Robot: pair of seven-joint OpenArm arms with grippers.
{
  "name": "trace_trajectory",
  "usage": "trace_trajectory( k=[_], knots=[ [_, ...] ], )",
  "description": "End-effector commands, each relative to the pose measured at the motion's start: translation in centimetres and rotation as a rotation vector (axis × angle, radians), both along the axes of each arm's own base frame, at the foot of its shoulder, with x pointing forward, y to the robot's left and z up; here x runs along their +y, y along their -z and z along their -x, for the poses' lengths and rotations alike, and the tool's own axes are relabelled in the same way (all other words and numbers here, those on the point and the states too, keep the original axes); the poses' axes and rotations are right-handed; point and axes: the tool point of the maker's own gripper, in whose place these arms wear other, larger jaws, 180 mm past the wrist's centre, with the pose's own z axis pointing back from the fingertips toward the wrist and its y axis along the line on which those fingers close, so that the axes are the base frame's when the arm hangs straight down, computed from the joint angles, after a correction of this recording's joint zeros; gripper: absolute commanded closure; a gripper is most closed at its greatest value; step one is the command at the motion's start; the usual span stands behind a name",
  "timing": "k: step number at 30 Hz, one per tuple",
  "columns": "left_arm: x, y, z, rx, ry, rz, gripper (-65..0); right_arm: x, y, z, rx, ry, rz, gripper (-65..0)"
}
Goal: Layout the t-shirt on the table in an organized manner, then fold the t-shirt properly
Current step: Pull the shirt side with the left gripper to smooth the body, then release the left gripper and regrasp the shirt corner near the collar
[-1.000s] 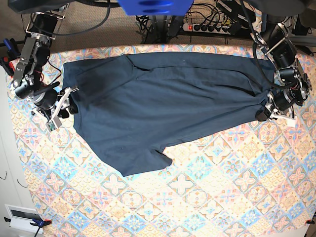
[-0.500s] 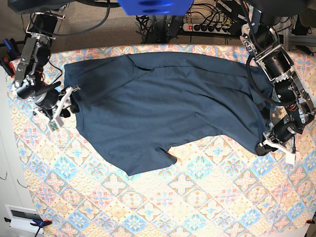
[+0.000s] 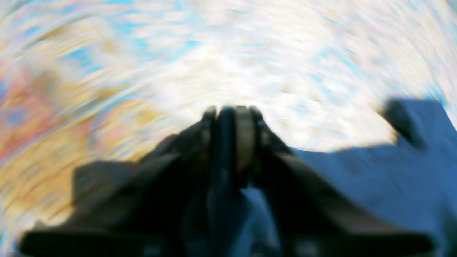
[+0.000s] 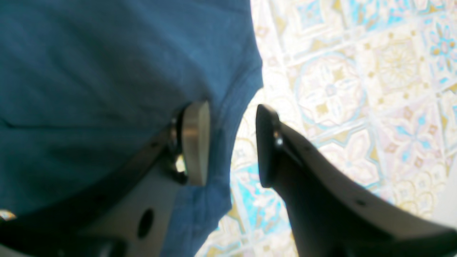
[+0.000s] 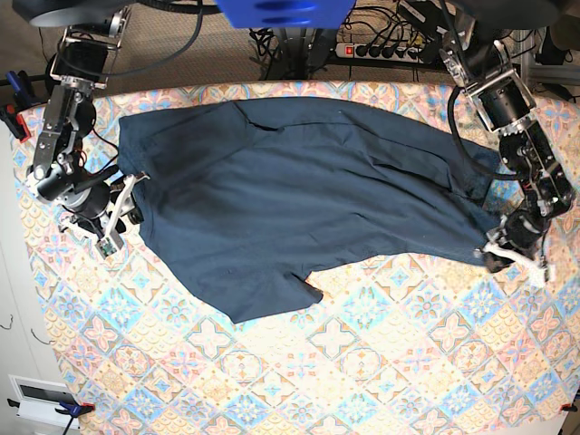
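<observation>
Left hand [image 5: 497,257] pinches the t-shirt [image 5: 299,195] at its corner; right hand [image 4: 232,142], jaws parted, hovers above the opposite edge. Shirt lies skewed across the table [image 5: 381,362]. Good practice: pull both corners apart, low and evenly, before releasing.

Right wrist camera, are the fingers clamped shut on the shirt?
No, the fingers stand apart, with the t-shirt edge and patterned table visible in the gap between them.

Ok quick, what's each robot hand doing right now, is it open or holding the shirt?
Left gripper: too blurry, cannot tell if it grips the t-shirt.
Right gripper: open, jaws above the t-shirt's edge, not pinching it.
</observation>
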Motion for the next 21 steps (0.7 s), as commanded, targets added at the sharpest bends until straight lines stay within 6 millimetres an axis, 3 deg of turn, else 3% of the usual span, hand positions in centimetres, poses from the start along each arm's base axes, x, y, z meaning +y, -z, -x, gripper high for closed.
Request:
trace_trajectory(
  k=[1,5,9,12,14,17,21],
  knots=[
    [1.2,-1.8,-1.0,-0.059,-0.037,-0.016,-20.8,0.1,-2.5,-2.1,-0.089,-0.018,0.002,-21.0],
    [3.9,-1.2,-0.5,-0.051,-0.168,-0.022,-34.4,1.8,-4.9,-4.6,-0.155,-0.070,0.006,-21.0],
    [4.9,-0.1,1.2,-0.032,-0.215,-0.005,-45.1,2.3,-4.6,-4.8,-0.145,-0.085,0.003,-21.0],
    [5.4,-0.5,3.4,-0.050,-0.233,0.012,-45.9,2.2,-4.6,-4.8,-0.143,-0.084,0.003,-21.0],
    [4.8,-1.1,5.3,-0.039,-0.208,0.043,-45.9,2.2,-4.6,-4.8,-0.143,-0.084,0.003,-21.0],
    [3.3,-1.0,9.9,0.044,-0.150,0.064,-44.5,2.3,-4.6,-4.7,-0.144,-0.085,0.004,-21.0],
    [4.5,-0.3,14.3,0.091,-0.188,0.047,-42.7,2.3,-4.6,-4.8,-0.145,-0.086,0.004,-21.0]
  ],
)
